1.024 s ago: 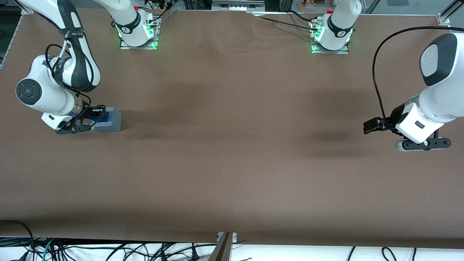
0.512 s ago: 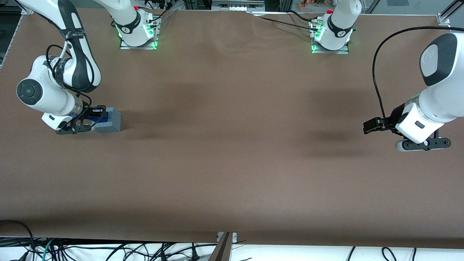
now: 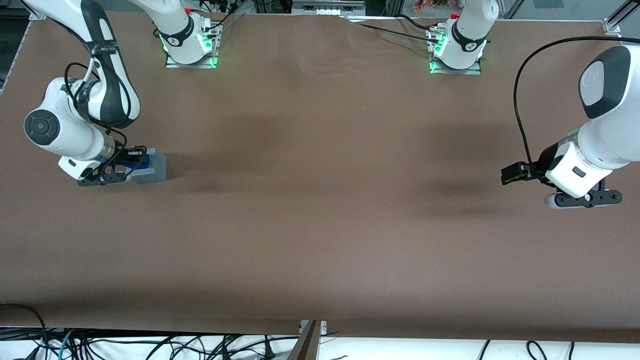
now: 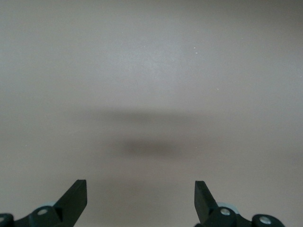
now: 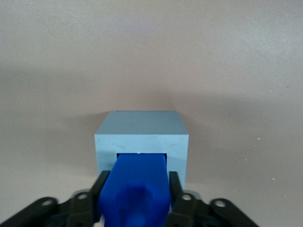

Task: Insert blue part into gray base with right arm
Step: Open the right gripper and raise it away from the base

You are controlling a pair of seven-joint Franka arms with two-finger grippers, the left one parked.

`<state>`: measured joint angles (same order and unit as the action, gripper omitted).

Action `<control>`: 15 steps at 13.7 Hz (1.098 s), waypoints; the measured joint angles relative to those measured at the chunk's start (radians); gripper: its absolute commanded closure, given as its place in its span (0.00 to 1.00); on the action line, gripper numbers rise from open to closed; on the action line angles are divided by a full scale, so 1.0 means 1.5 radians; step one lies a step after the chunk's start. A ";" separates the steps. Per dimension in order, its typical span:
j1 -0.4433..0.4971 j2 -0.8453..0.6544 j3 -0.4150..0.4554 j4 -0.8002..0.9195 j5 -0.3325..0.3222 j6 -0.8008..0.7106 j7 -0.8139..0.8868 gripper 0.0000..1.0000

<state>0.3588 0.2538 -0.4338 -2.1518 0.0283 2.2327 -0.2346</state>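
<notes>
The gray base (image 3: 156,167) sits on the brown table toward the working arm's end. Its square hollow faces my right gripper (image 3: 134,161). The gripper is level with the base and is shut on the blue part (image 3: 138,161). The blue part's front end sits inside the mouth of the hollow. In the right wrist view the black fingers (image 5: 101,183) press on both sides of the blue part (image 5: 137,189), which reaches into the opening of the gray base (image 5: 142,125). The gripper (image 5: 138,183) is just short of the base's open face.
The brown table (image 3: 320,200) stretches wide toward the parked arm's end. Two arm mounts with green lights (image 3: 190,47) (image 3: 455,55) stand at the table edge farthest from the front camera. Cables hang below the near edge.
The right arm's wrist has shifted very slightly. The blue part stays gripped at the base's opening, and the base has hardly moved.
</notes>
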 measured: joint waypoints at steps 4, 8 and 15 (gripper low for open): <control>0.000 -0.005 0.000 0.002 0.000 -0.006 0.000 0.00; 0.001 -0.052 0.000 0.035 0.000 -0.107 0.000 0.00; 0.006 -0.149 0.001 0.266 0.000 -0.408 0.000 0.00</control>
<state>0.3678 0.0302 -0.4318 -1.7526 0.0277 1.6209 -0.2346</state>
